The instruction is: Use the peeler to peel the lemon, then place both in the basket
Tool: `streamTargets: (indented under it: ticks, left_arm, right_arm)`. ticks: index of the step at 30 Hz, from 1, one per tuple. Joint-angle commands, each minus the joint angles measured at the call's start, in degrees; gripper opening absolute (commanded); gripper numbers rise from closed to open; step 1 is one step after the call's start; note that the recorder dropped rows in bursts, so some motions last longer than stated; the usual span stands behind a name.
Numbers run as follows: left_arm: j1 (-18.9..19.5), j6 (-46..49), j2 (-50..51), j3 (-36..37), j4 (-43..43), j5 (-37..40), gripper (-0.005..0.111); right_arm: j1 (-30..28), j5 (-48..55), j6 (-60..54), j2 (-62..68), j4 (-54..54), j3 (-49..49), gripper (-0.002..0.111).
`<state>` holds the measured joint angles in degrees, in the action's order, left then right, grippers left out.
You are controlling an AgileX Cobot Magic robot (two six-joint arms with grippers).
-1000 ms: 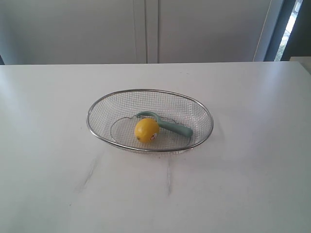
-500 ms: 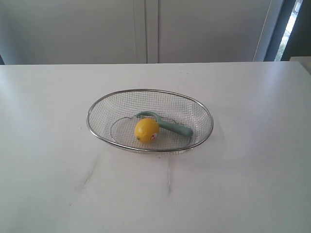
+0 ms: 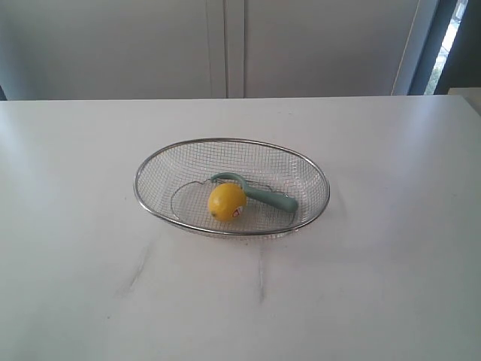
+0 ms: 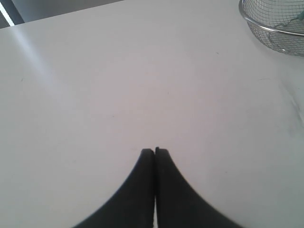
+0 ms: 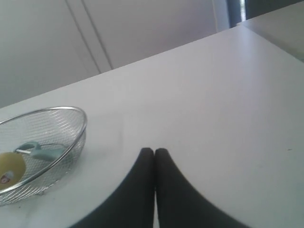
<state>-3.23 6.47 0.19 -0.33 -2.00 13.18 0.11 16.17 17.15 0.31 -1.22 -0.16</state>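
The lemon (image 3: 226, 201) sits in the basket (image 3: 225, 141), touching the peeler (image 3: 267, 197), whose head curls behind it. The left hand (image 4: 155, 151) and right hand (image 5: 154, 151) are each pinched together on nothing, over the counter (image 3: 376, 286) beside the basket. The lemon looks firm, waxy, apt to roll, so I'd grip it across its middle. The peeler looks light and stiff and is best taken by its handle.

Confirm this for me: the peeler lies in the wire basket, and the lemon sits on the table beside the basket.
Wrong on the lemon. The lemon sits inside the basket too, next to the peeler, not on the table. The exterior view shows it.
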Motion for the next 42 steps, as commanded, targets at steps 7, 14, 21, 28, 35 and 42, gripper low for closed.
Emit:
streamTargets:
  ticks: [7, 14, 21, 28, 35, 42]
  left_arm:
    - [0.26, -0.12, -0.19, 0.33, -0.10, 0.15, 0.000]
    - [0.26, -0.12, -0.19, 0.33, -0.10, 0.15, 0.000]
    - [0.26, -0.12, -0.19, 0.33, -0.10, 0.15, 0.000]
    - [0.26, -0.12, -0.19, 0.33, -0.10, 0.15, 0.000]
    - [0.26, -0.12, -0.19, 0.33, -0.10, 0.15, 0.000]
    - [0.26, -0.12, -0.19, 0.33, -0.10, 0.15, 0.000]
  right_arm:
    - [-5.32, -0.70, 0.13, -0.31, -0.08, 0.16, 0.000]
    - [-5.32, -0.89, 0.13, -0.31, -0.08, 0.16, 0.000]
    - [-5.32, -1.08, 0.13, -0.31, -0.08, 0.16, 0.000]
    - [-5.32, 0.53, -2.07, -0.31, -0.08, 0.16, 0.000]
    - [-5.32, 1.25, -15.79, -0.31, -0.08, 0.16, 0.000]
    - [-5.32, 1.68, -19.99, -0.31, -0.08, 0.16, 0.000]
